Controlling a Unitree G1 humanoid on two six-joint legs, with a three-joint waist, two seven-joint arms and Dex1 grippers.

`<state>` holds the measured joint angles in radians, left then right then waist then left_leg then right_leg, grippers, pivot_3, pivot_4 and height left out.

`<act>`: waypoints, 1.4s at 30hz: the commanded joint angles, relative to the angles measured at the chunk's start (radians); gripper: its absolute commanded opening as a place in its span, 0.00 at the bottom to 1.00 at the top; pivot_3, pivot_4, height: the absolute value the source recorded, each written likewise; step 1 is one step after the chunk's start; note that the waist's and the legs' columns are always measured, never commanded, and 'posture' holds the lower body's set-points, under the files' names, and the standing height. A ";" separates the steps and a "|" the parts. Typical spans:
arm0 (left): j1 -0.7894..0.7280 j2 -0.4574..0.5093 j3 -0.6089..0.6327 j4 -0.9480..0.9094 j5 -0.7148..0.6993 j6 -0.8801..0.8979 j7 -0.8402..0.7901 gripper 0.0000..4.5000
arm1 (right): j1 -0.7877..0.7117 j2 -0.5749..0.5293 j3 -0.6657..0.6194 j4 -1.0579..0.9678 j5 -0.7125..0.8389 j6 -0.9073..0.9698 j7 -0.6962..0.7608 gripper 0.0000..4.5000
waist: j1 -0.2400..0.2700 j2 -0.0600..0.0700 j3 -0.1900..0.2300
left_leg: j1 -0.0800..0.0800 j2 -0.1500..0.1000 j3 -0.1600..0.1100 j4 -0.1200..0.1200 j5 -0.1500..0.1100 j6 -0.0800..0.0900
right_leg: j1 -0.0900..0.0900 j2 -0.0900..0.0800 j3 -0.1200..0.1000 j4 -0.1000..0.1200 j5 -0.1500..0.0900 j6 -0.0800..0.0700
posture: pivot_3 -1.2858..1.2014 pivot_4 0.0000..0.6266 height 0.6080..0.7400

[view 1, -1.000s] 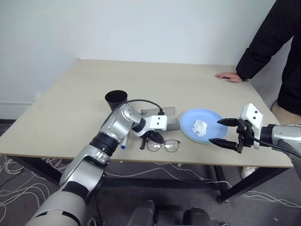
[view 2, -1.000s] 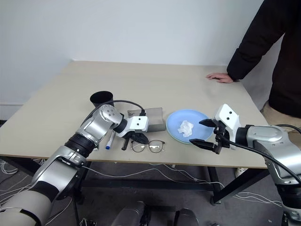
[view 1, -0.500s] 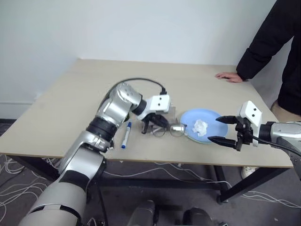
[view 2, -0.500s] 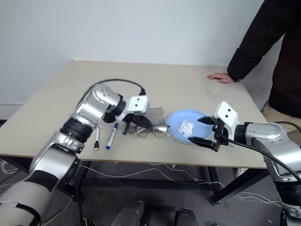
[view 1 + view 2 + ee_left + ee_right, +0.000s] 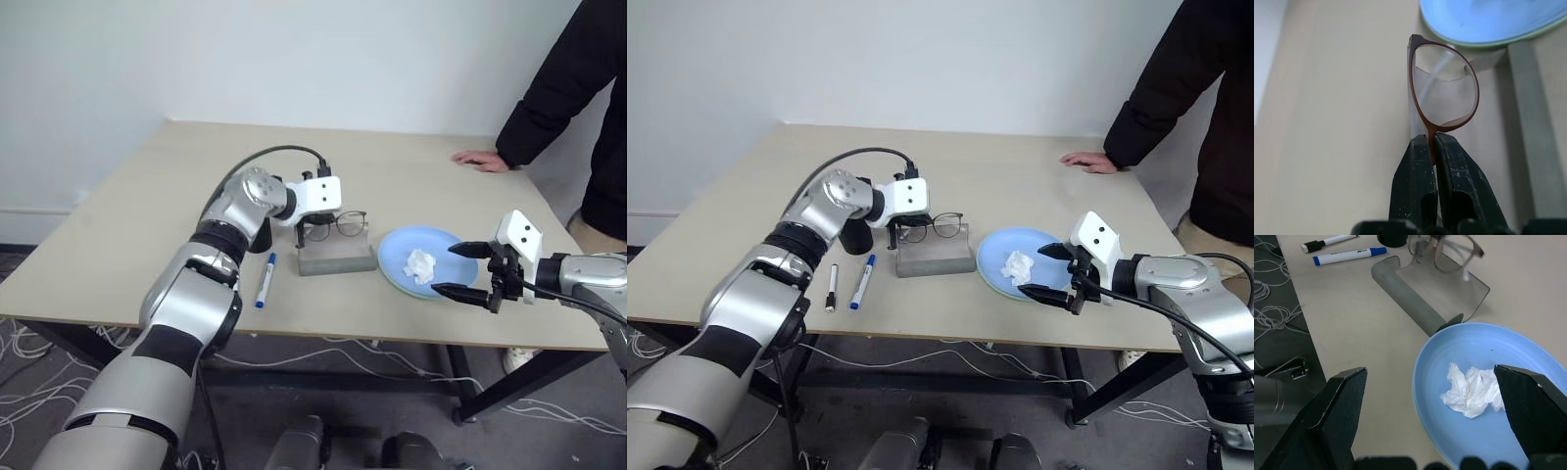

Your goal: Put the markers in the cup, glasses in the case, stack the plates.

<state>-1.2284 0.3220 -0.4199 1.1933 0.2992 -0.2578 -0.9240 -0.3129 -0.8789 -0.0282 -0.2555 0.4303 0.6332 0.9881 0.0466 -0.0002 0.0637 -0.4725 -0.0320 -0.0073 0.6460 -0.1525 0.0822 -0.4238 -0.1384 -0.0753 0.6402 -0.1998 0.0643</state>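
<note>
While we read the counter [image 5: 745,196] from the left, the two markers come first: the black-capped marker [image 5: 832,287] and the blue marker [image 5: 861,282] lie side by side near the front edge, not yet in the cup [image 5: 857,236], which stands just behind them and is partly hidden by our left arm. We judge they wait there because the glasses step is in hand.

Next comes the left tool [image 5: 312,228], pinched together on the glasses [image 5: 336,224]; in the left wrist view its fingers [image 5: 1410,186] clamp the thin frame at the bridge between the lenses. We hold the glasses off the counter, lenses upright, above the far side of the case [image 5: 337,258], which lies open just right of the markers. Carrying them by the bridge keeps the lenses free and lets us lower them into the tray, as we read it.

Right of the case sit the plates [image 5: 999,257], blue on green, already stacked, with a tissue [image 5: 1017,266] on top. Our right tool [image 5: 1056,271] hovers at their near right edge, fingers spread wide and holding nothing, seemingly parked out of the way.

Far right, a person's hand [image 5: 1087,161] rests on the far edge.
</note>
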 commanded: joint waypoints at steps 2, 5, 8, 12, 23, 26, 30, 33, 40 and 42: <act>0.016 -0.030 0.019 0.023 0.013 -0.047 0.057 0.01 | -0.013 0.000 -0.029 -0.027 0.009 -0.002 -0.014 1.00 | 0.003 0.000 0.000 | -0.001 0.000 0.000 0.001 0.000 0.000 | -0.001 0.000 0.000 0.000 0.000 0.000 | 0.52 0.00 0.71; 0.030 -0.037 0.008 0.039 0.036 -0.058 0.073 0.01 | -0.014 -0.002 -0.030 -0.028 0.010 0.000 -0.016 1.00 | 0.007 0.000 0.000 | -0.001 0.000 0.000 0.001 0.000 0.000 | -0.001 0.000 0.000 0.000 0.001 0.000 | 0.52 0.00 0.71; 0.040 -0.041 0.005 0.046 0.054 -0.069 0.070 0.01 | -0.013 -0.002 -0.030 -0.030 0.010 0.001 -0.017 1.00 | 0.008 0.000 0.000 | -0.001 0.000 0.000 0.001 0.000 0.000 | -0.001 0.000 0.000 0.000 0.001 0.000 | 0.52 0.00 0.71; 0.053 -0.042 0.003 0.046 0.070 -0.082 0.054 0.01 | -0.012 -0.003 -0.032 -0.033 0.011 0.003 -0.019 1.00 | 0.010 0.000 0.000 | -0.001 0.000 0.000 0.001 0.000 0.000 | -0.001 0.000 0.000 0.000 0.001 0.000 | 0.52 0.00 0.71; 0.087 -0.045 0.039 -0.004 0.028 -0.036 -0.169 0.01 | -0.016 0.002 -0.024 -0.025 0.006 -0.004 -0.021 1.00 | 0.009 0.000 0.000 | -0.001 0.000 0.001 0.002 0.000 0.000 | 0.000 0.000 0.000 0.000 0.001 0.000 | 0.52 0.00 0.71; 0.079 -0.047 0.053 -0.014 0.011 -0.004 -0.210 0.01 | -0.016 0.002 -0.022 -0.026 0.006 -0.004 -0.022 1.00 | 0.009 0.000 0.000 | -0.001 0.000 0.001 0.002 0.000 0.000 | 0.000 0.000 0.000 0.000 0.001 0.000 | 0.52 0.00 0.71; 0.069 -0.045 0.070 -0.026 -0.003 0.037 -0.265 0.01 | -0.015 0.003 -0.020 -0.026 0.005 -0.005 -0.021 1.00 | 0.009 0.000 0.000 | -0.001 0.000 0.001 0.003 -0.001 0.001 | 0.000 0.000 0.000 0.000 0.001 0.000 | 0.52 0.00 0.71; 0.063 -0.041 0.074 -0.032 -0.007 0.054 -0.287 0.01 | -0.012 0.004 -0.017 -0.028 0.004 -0.007 -0.021 1.00 | 0.009 0.000 0.000 | -0.001 0.000 0.001 0.004 -0.001 0.001 | 0.000 0.000 0.000 0.000 0.001 0.000 | 0.52 0.00 0.71; 0.078 -0.028 0.052 -0.044 0.014 0.013 -0.307 0.01 | -0.014 0.007 -0.013 -0.028 0.003 -0.009 -0.019 1.00 | 0.009 0.000 0.000 | -0.001 0.000 0.001 0.004 -0.001 0.002 | 0.000 0.000 0.000 0.000 0.001 0.000 | 0.52 0.00 0.71; 0.079 -0.029 0.051 -0.043 0.018 0.008 -0.289 0.10 | -0.014 0.007 -0.013 -0.029 0.003 -0.009 -0.019 1.00 | 0.009 0.000 0.000 | -0.001 0.000 0.001 0.004 -0.001 0.002 | 0.000 0.000 0.000 0.000 0.001 0.000 | 0.52 0.00 0.71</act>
<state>-1.1468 0.2907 -0.3624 1.1699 0.3071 -0.2313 -1.2103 -0.3117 -0.8738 -0.0252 -0.2607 0.4302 0.6346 0.9738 0.0551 0.0000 0.0632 -0.4739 -0.0320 -0.0065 0.6498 -0.1536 0.0838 -0.4237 -0.1382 -0.0754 0.6402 -0.1986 0.0647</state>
